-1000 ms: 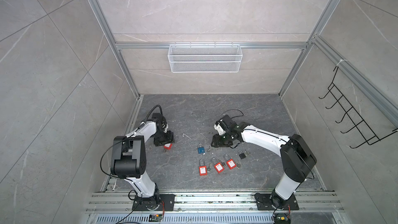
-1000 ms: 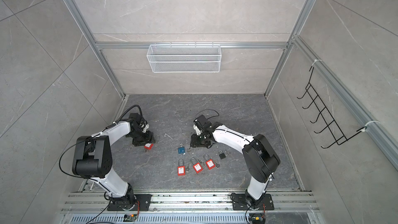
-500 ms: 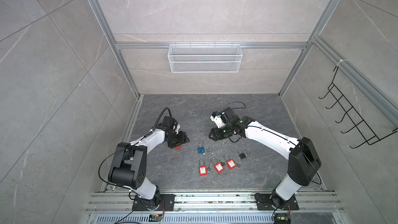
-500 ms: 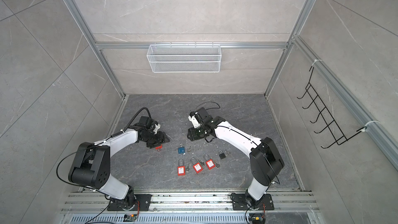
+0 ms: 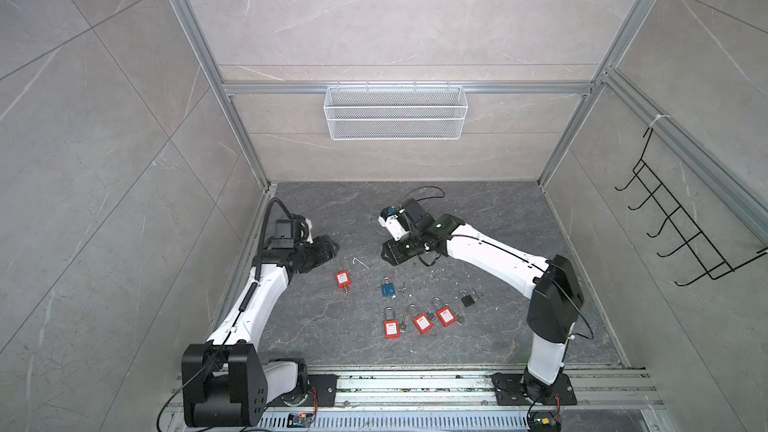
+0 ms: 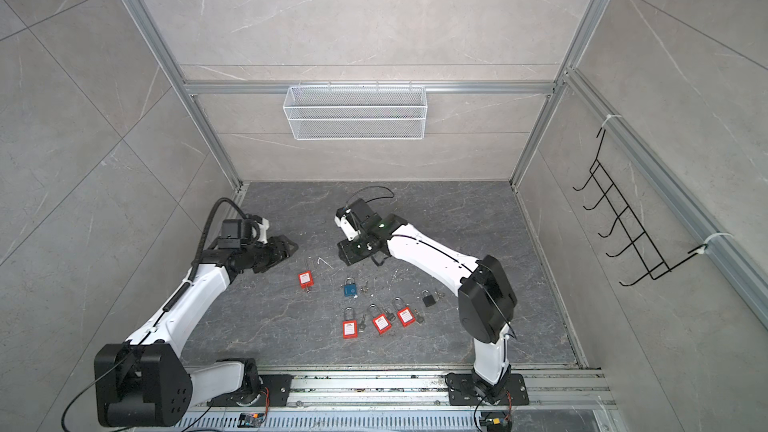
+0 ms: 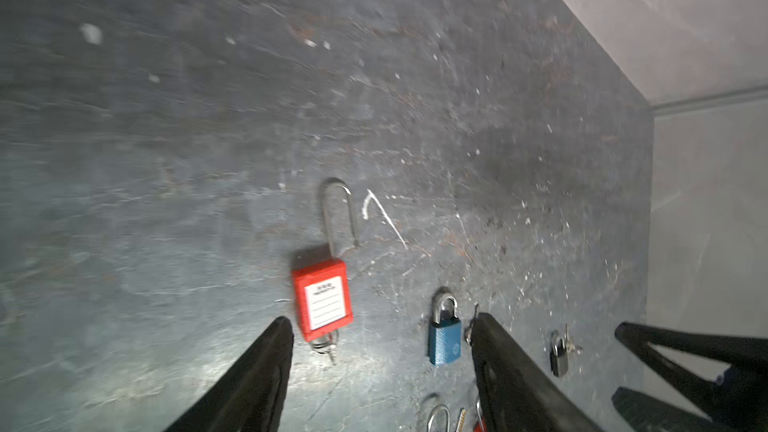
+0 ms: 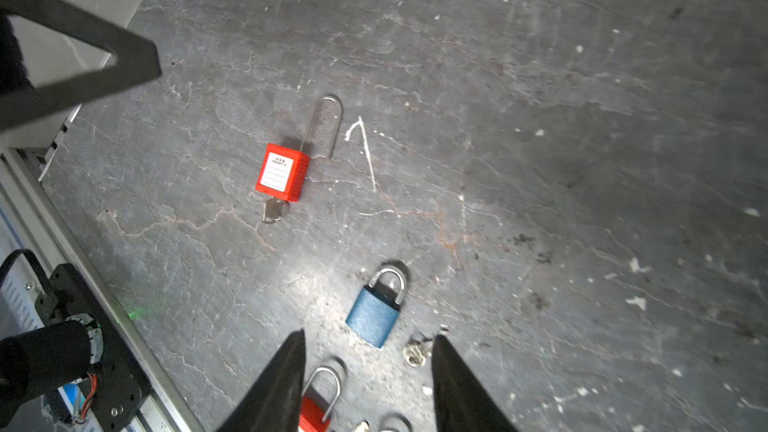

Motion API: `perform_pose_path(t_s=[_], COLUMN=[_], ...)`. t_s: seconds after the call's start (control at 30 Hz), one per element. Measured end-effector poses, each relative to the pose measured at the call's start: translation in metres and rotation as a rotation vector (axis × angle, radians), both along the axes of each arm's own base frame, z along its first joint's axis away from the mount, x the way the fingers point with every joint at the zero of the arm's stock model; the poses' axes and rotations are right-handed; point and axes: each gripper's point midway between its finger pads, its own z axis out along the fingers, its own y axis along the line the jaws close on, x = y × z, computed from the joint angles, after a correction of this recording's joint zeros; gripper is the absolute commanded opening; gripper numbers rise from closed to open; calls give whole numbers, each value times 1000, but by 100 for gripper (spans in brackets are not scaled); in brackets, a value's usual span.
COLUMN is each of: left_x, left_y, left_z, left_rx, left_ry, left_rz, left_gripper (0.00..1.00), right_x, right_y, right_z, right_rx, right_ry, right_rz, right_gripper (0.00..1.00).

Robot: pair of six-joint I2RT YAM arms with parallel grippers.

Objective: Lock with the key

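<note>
Left gripper: jaws well apart, nothing between them. It sits near the left edge of the dark floor, pointing toward the centre.

Just to its right, the long-shackle red padlock lies flat, clear of both grippers. A key is seated in the bottom of its body. In the right wrist view one shackle leg appears to end outside the body.

Centre: the blue padlock lies flat with loose keys just beside it. Right gripper is behind it, jaws partly open and empty.

Nearer the rail is a row of three red padlocks, with a small black padlock to the right.
</note>
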Motion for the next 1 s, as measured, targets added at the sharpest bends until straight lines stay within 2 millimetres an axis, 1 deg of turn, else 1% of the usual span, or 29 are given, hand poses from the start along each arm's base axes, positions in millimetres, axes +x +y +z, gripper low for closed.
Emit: perform_pose_path(t_s=[0.03,0.13,0.23,0.33,0.4,0.43,0.47,0.5,0.53,0.63,0.83,0.9,1.0], left_x=[-1,-4,-4,-4,-4,-5,-6,-7,-9,-13,-19,-19,-19], left_y=[11,32,43,48,50,50,51,51,50,52,53,54,55], left_z=[3,12,18,21,22,22,22,23,24,26,28,28,28], left_rx=[10,31,44,48,48,48,48,47,48,56,75,79,86], left_ry=[-9,-39,-63,-76,-79,-81,-84,-87,-93,-109,-126,-128,-129], left_rz=[27,69,92,106,111,112,114,114,113,117,119,119,118], left_gripper=[71,71,72,74,75,75,76,81,89,89,89,89,89], right_x=[-3,-9,-12,-13,-13,-13,-13,-13,-13,-18,-24,-23,-16], right_y=[11,41,70,98,115,123,130,135,138,135,113,111,118], right_z=[-3,-13,-24,-35,-42,-44,-47,-51,-57,-76,-122,-127,-115], right_rx=[-12,-42,-83,-115,-120,-115,-108,-100,-100,-135,-266,-283,-253], right_ry=[12,41,60,68,69,68,65,67,71,110,165,160,117], right_rz=[6,24,38,55,67,71,72,69,68,60,34,27,13], right_gripper=[52,53,56,60,60,64,96,100,100,100,98,95,90])
